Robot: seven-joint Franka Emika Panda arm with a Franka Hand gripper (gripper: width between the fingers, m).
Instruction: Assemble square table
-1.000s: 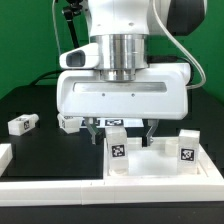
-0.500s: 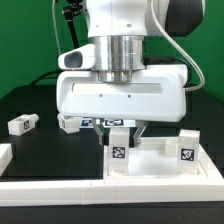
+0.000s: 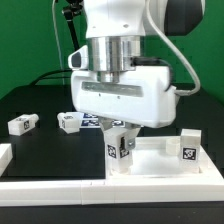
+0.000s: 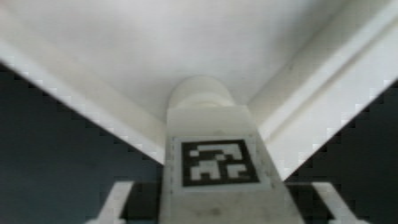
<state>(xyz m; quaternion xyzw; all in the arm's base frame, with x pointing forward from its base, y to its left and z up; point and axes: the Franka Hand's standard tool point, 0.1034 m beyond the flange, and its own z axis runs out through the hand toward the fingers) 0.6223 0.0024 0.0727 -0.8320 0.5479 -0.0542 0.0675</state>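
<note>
The white square table top [image 3: 160, 168] lies at the front right with its raised rim up. A white tagged leg [image 3: 120, 150] stands upright at its near-left corner, and my gripper [image 3: 122, 140] is shut on it from above. In the wrist view the leg [image 4: 217, 150] runs away from the camera into a corner of the top [image 4: 98, 60], with one finger on each side of it [image 4: 121, 200]. A second leg [image 3: 187, 147] stands at the top's right corner. Two more legs [image 3: 22, 124] [image 3: 68, 122] lie loose on the black table to the left.
White border rails run along the front [image 3: 50, 188] and the left edge [image 3: 5, 155] of the black work surface. A green wall stands behind. The arm's wide white hand [image 3: 125, 95] hides the area just behind the table top.
The jaws have closed from wide open onto the near-left leg. Since then the hand has turned about the leg and now sits skewed.
</note>
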